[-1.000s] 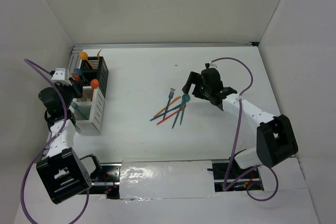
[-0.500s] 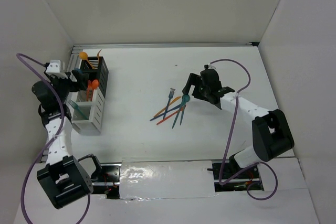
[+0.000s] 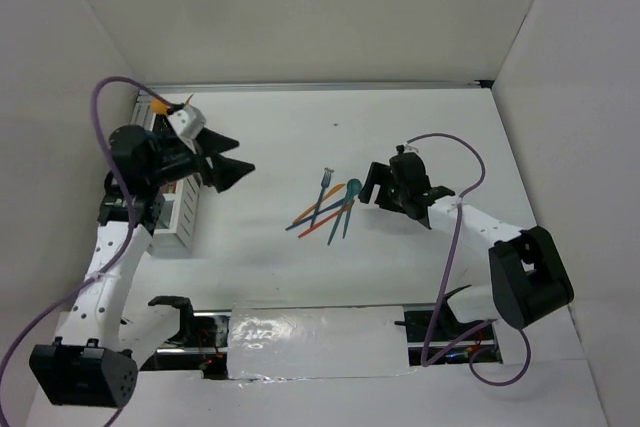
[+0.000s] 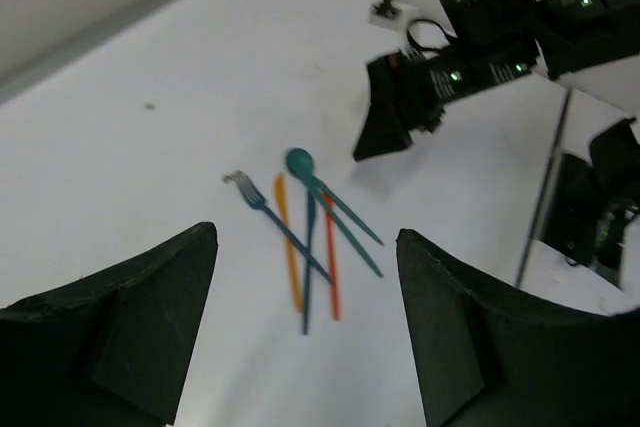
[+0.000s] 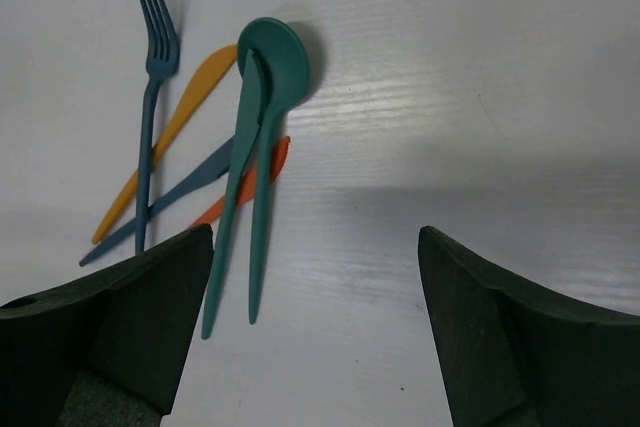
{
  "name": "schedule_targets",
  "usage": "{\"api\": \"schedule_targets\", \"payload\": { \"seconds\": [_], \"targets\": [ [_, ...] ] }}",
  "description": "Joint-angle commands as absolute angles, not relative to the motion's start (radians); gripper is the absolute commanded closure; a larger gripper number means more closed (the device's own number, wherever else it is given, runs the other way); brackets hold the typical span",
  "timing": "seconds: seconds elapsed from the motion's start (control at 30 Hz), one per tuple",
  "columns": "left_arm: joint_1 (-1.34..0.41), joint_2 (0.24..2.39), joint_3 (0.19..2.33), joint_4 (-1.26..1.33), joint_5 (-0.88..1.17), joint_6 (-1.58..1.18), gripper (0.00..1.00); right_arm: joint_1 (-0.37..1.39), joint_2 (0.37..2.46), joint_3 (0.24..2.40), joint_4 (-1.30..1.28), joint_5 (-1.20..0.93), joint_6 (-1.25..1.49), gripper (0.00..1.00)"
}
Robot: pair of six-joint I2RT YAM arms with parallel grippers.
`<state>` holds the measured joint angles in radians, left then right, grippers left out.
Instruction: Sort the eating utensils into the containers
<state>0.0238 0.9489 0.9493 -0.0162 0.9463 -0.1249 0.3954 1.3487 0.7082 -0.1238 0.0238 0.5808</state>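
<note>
Several eating utensils [image 3: 325,209] lie crossed in a loose pile mid-table: a teal spoon [image 5: 275,52] under a second teal piece, a dark blue fork [image 5: 155,37], a yellow-orange knife [image 5: 190,107], a blue knife [image 5: 190,182] and a red-orange one [image 5: 270,162]. My right gripper [image 3: 372,187] hangs open just right of the pile, with nothing between its fingers [image 5: 120,327]. My left gripper [image 3: 235,159] is open and empty, pointing at the pile [image 4: 310,237] from the left. The containers [image 3: 185,215] stand at the far left, mostly hidden behind my left arm, and an orange spoon [image 3: 158,105] sticks up from them.
White walls close in the table on the left, back and right. A metal rail [image 3: 320,86] runs along the back edge. The right arm's purple cable [image 3: 455,142] loops above its wrist. Bare white tabletop lies between the containers and the pile.
My left gripper opened over the containers, leaving an orange spoon there, then swung right toward the pile. My right gripper dropped lower beside the pile and its jaws narrowed slightly.
</note>
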Motion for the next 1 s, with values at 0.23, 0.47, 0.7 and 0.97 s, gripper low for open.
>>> {"api": "schedule_targets", "payload": {
  "seconds": [0.23, 0.47, 0.7, 0.97],
  "targets": [
    [-0.253, 1.015, 0.911, -0.164, 0.779, -0.097, 0.19, 0.4, 1.428, 0.759, 0.07, -0.037, 0.427, 0.23],
    [-0.271, 0.996, 0.877, -0.176, 0.782, -0.08, 0.19, 0.397, 1.62, 0.906, 0.069, -0.002, 0.354, 0.4],
    [-0.281, 1.017, 0.877, -0.186, 0.79, -0.077, 0.19, 0.377, 1.721, 0.94, 0.089, 0.029, 0.367, 0.47],
    [-0.287, 1.052, 0.885, -0.184, 0.808, -0.094, 0.2, 0.374, 1.822, 0.969, 0.107, 0.006, 0.365, 0.8]
  ]
}}
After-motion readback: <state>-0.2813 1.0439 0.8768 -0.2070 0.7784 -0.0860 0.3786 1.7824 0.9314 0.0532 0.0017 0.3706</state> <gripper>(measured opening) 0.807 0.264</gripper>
